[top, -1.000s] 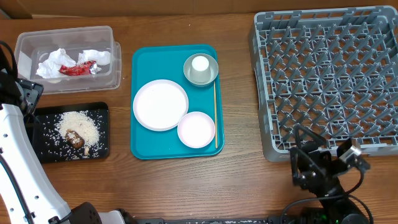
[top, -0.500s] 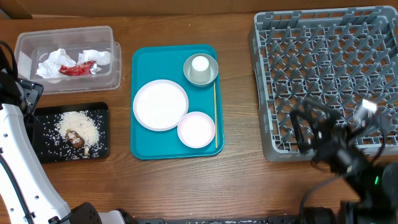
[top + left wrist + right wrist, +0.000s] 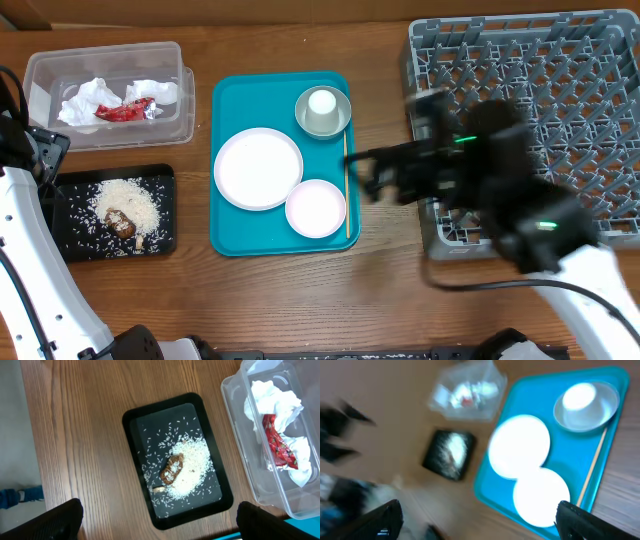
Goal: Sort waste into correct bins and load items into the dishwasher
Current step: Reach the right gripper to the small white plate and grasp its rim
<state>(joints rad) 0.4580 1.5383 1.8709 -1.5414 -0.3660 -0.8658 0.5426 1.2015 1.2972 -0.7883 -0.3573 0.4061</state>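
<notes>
Both tools are spread wide with nothing in them. The left tool (image 3: 160, 519) hangs over the black tray (image 3: 70, 240) at lower left, which has the rice (image 3: 125, 200) and brown lump (image 3: 122, 225) on it. The clear tub (image 3: 185, 100) at upper left holds the napkins (image 3: 85, 98) and red wrapper (image 3: 125, 110).

The right tool (image 3: 378, 178) is blurry from overhead. It's above the tabletop (image 3: 380, 290), between the teal tray (image 3: 230, 235) and the rack (image 3: 540, 90) at right. On the teal tray, mid-frame, are the big plate (image 3: 258, 168), the small dish (image 3: 315, 208), the bowl (image 3: 340, 115) with the cup (image 3: 321, 102) in it, and the stick (image 3: 346, 185) along the right edge.
</notes>
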